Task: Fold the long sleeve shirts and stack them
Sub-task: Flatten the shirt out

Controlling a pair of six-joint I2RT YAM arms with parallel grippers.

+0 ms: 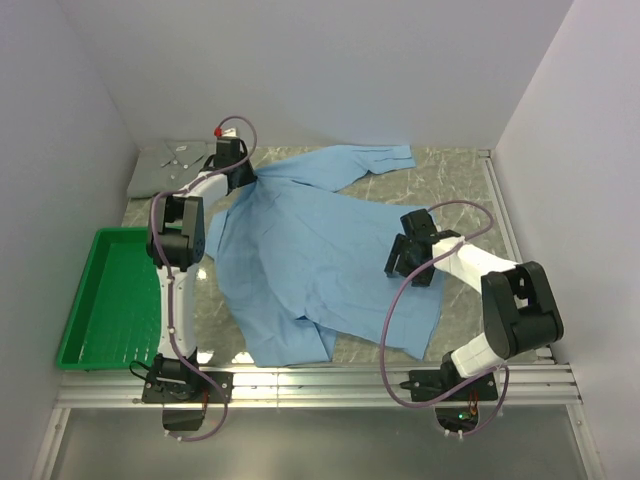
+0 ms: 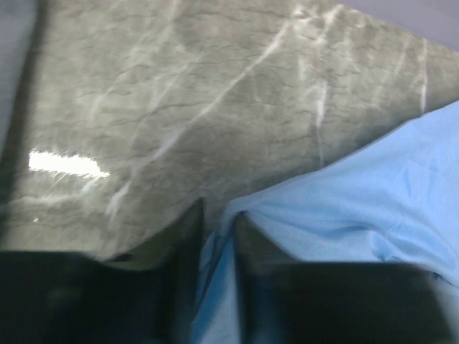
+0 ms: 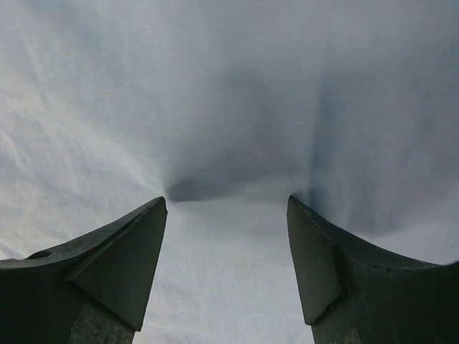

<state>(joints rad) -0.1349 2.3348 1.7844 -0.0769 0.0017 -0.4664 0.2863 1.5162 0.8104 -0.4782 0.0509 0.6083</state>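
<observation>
The light blue shirt (image 1: 310, 250) lies spread face down across the middle of the table, one sleeve reaching to the back right. My left gripper (image 1: 243, 178) is shut on a pinch of its cloth at the back left corner; the left wrist view shows blue cloth (image 2: 344, 208) bunched between the jaws. My right gripper (image 1: 400, 262) is open and presses down on the shirt's right side; pale cloth (image 3: 229, 129) fills the right wrist view between the spread fingers (image 3: 122, 258). The pale grey-green shirt (image 1: 170, 168) lies folded at the back left corner.
A green plastic tray (image 1: 108, 300) sits at the left front. White walls stand close on the left, back and right. A metal rail (image 1: 320, 380) runs along the near table edge. Marbled table top (image 2: 179, 93) shows behind the blue shirt.
</observation>
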